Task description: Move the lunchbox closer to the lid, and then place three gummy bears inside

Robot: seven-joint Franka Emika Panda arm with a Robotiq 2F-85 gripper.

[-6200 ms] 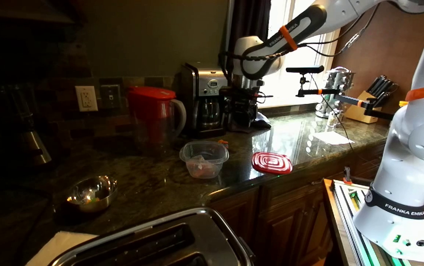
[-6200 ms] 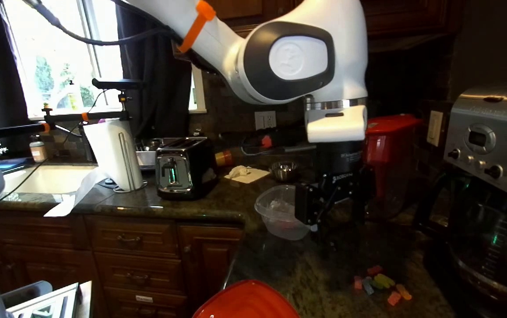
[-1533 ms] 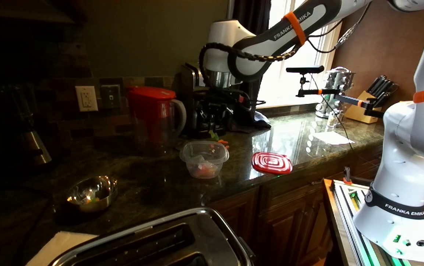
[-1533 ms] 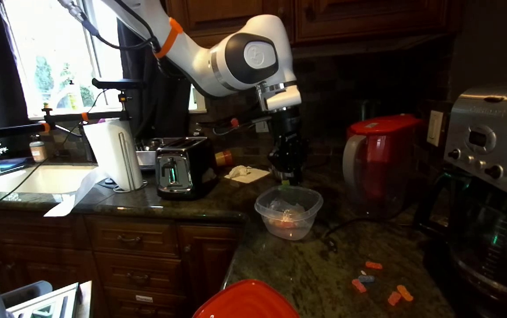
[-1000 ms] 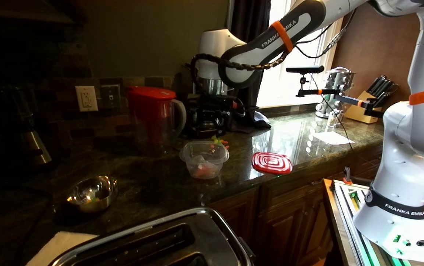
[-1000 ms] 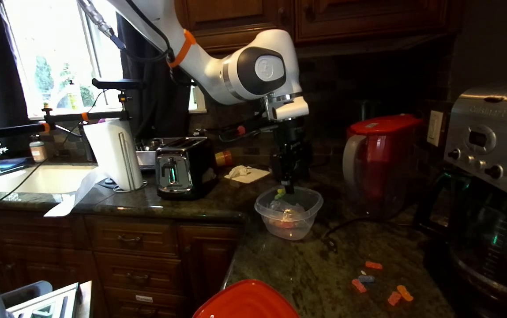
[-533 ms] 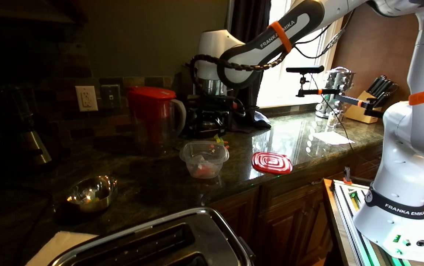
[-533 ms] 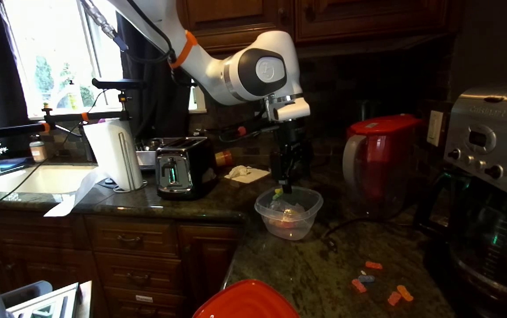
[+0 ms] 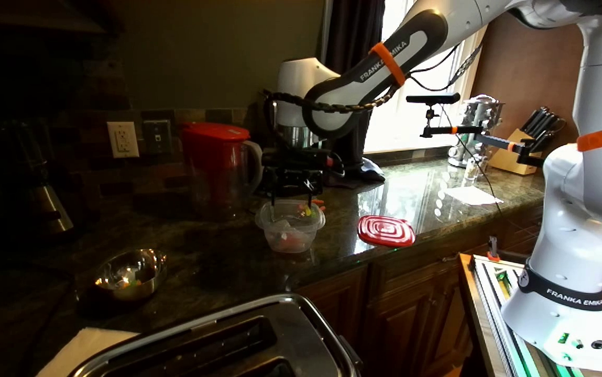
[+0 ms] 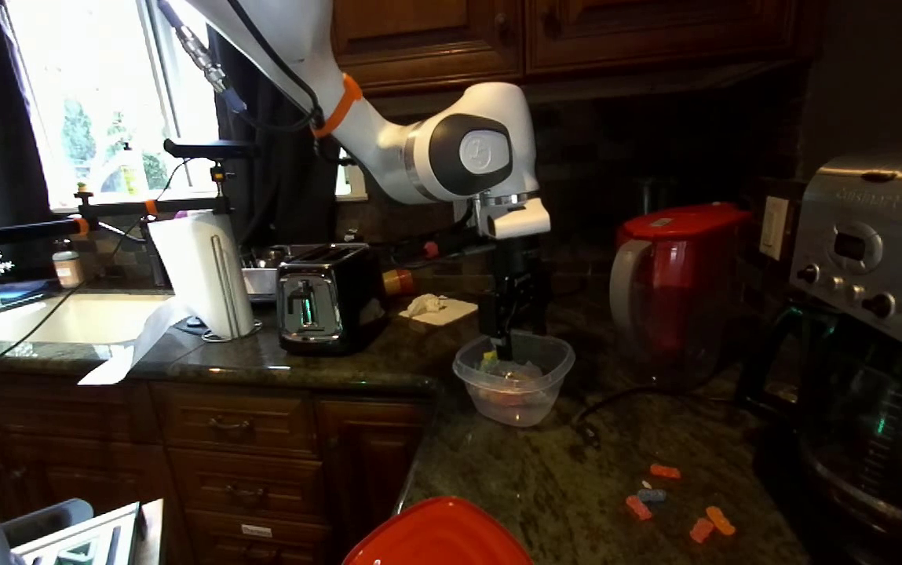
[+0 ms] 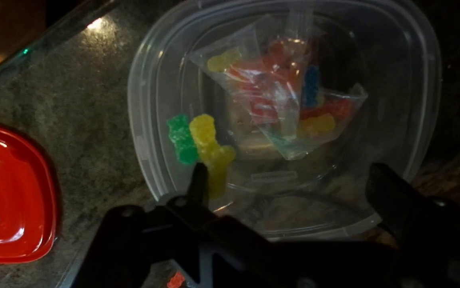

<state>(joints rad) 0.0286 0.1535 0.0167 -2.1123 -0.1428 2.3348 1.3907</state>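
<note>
Gripper (image 11: 288, 168) spread wide over the lunchbox (image 11: 143, 88)

Unclenched, the jaws stand far apart, and in both exterior views the fingertips (image 11: 390, 188) show within the outline of the lunchbox's rim. By one of them, in the wrist view, are a green gummy bear (image 11: 182, 138) and some yellow gummy candy (image 11: 203, 130), the yellow partly behind the finger — whether these cling to it or rest on the plastic, I cannot tell. Lower in the lunchbox lies a crumpled clear bag (image 11: 270, 92), with red, yellow and blue sweets showing.

The lunchbox itself stands upright on the dark stone counter (image 10: 513, 471), near the red lid (image 9: 386, 231); a strip of counter runs between the two. The lid lies flat. Loose gummies (image 10: 701, 531) lie on the same counter, near the silver coffee maker (image 10: 867, 196) — orange, pinkish red and one greyish blue, with a tiny pale scrap (image 10: 646, 484) beside it. Near the lunchbox stands a red-topped pitcher (image 9: 217, 152); well apart sits a shiny metal bowl (image 9: 135, 292) with bits of colour in it. A chrome-and-black toaster (image 10: 309, 306) stands on the counter too, near a roll of paper towel (image 10: 191, 267) in an exterior view.
</note>
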